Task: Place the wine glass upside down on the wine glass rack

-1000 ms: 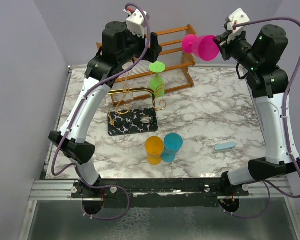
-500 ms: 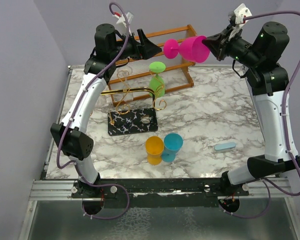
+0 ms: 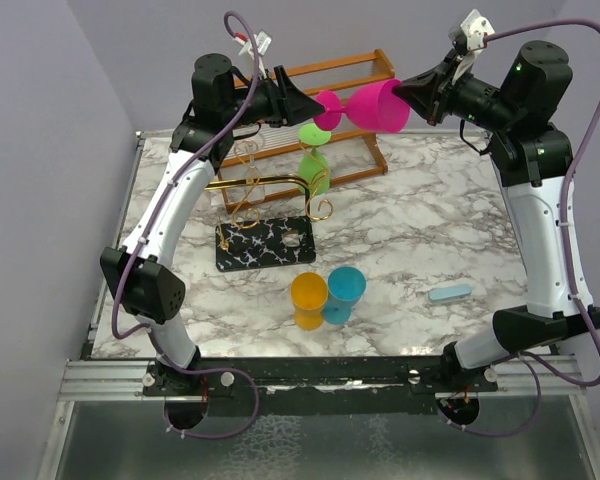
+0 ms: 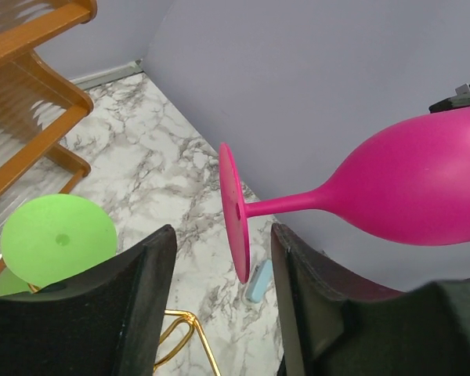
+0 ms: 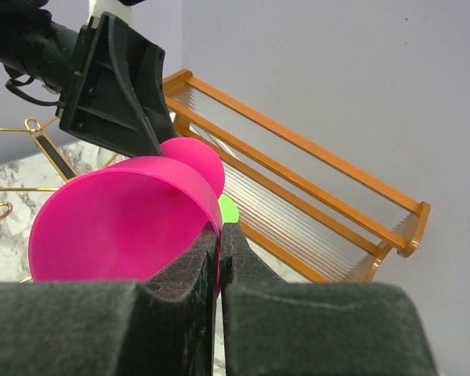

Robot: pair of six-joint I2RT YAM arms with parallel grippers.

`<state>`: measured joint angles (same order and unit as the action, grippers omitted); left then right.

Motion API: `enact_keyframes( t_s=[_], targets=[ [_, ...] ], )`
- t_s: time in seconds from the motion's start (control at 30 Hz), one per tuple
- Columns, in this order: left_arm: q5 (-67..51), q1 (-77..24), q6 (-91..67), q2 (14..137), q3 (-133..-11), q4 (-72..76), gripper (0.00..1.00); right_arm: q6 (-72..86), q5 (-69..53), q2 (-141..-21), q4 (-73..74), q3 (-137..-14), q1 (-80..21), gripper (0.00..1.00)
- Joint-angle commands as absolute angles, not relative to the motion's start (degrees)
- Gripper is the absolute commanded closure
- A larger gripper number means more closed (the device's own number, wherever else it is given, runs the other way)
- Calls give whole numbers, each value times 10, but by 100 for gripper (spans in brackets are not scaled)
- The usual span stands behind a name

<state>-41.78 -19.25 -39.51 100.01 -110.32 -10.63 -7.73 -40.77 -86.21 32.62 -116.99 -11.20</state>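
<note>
Now the pink wine glass (image 3: 375, 105) lies sideways in mid-air, right claw (image 3: 408, 92) pinching its rim, foot pointing into the half-open, empty left claw (image 4: 223, 243) (nearer the rack (image 3: 265, 245)).

Wine glass rack (image 3: 265, 243) stands apparently just before the shelf (image 3: 345, 64).

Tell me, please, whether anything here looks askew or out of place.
Only the pink glass: it hangs sideways in mid-air, rim pinched by the right end effector, foot inside the open left end effector.
</note>
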Motion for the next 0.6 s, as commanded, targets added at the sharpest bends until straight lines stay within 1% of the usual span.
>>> enact_keyframes(
  t_s=[0.0,0.2,0.33,0.37,0.5,0.57],
  targets=[
    [-444,-202,-396,981,-1107,-84,50,-75,-432,-862,322,-1188,-115,99],
    [-446,-211,-384,981,-1107,-91,62,-78,-430,-862,322,-1185,-115,99],
    [-442,-212,-377,979,-1108,-100,77,-83,-424,-860,321,-1180,-115,99],
    [-440,-212,-375,979,-1108,-103,78,-84,-423,-860,322,-1179,-115,99],
    [-431,-212,-368,977,-1111,-112,78,-88,-422,-858,323,-1178,-115,99],
    [-427,-212,-364,976,-1111,-116,76,-91,-421,-857,323,-1179,-115,99]
  ],
)
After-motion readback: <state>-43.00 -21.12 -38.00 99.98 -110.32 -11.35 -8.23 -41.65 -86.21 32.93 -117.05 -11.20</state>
